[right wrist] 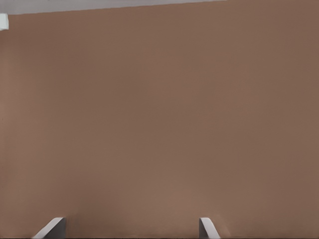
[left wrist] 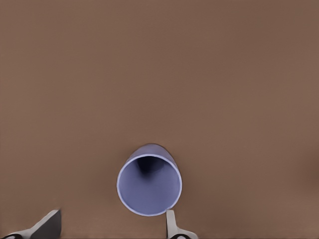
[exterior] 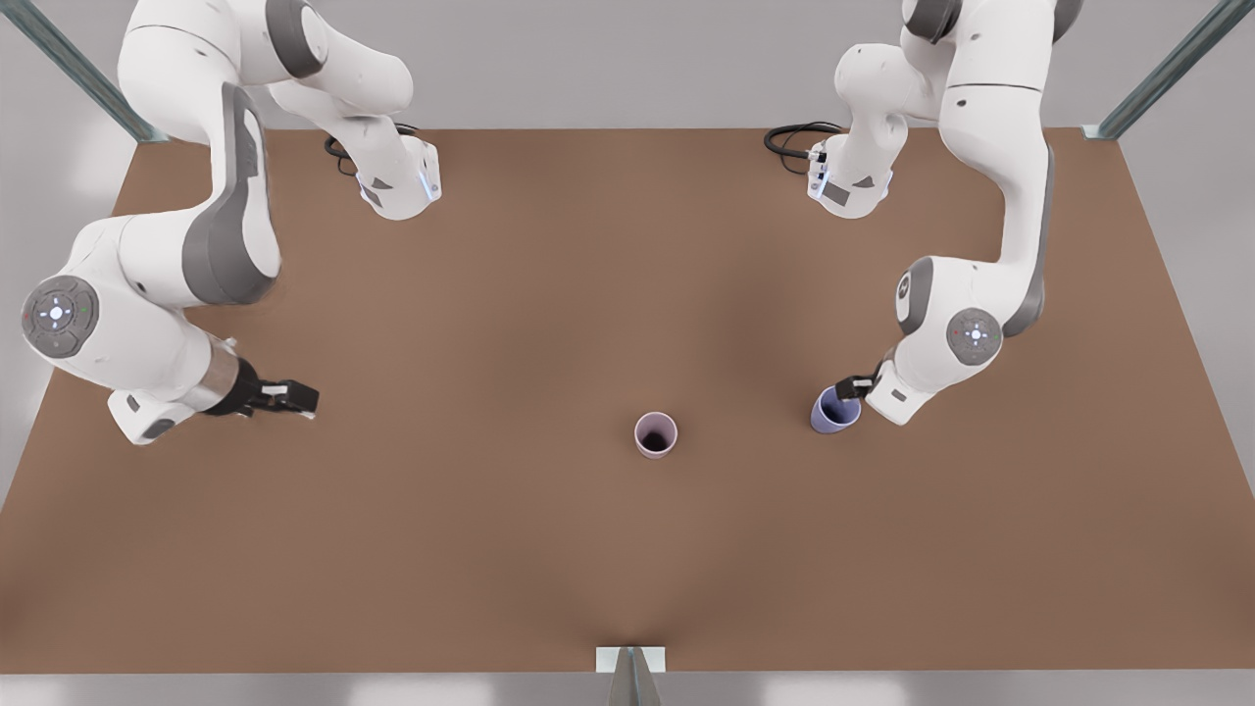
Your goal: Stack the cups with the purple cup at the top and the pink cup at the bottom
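Purple cup (exterior: 834, 410) stands right of the pink cup (exterior: 655, 434); left gripper (exterior: 856, 385) is spread wide at its rim. Right gripper (exterior: 294, 396) waits far left, fingers wide.

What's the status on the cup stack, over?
Left claw open, at purple cup rim. Right claw open, waiting far from the cups. Pink cup upright, alone, path between clear.

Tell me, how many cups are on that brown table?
2. The pink cup stands alone near the table's middle; the purple cup sits toward the front view's right, at the left gripper, one finger by its rim.
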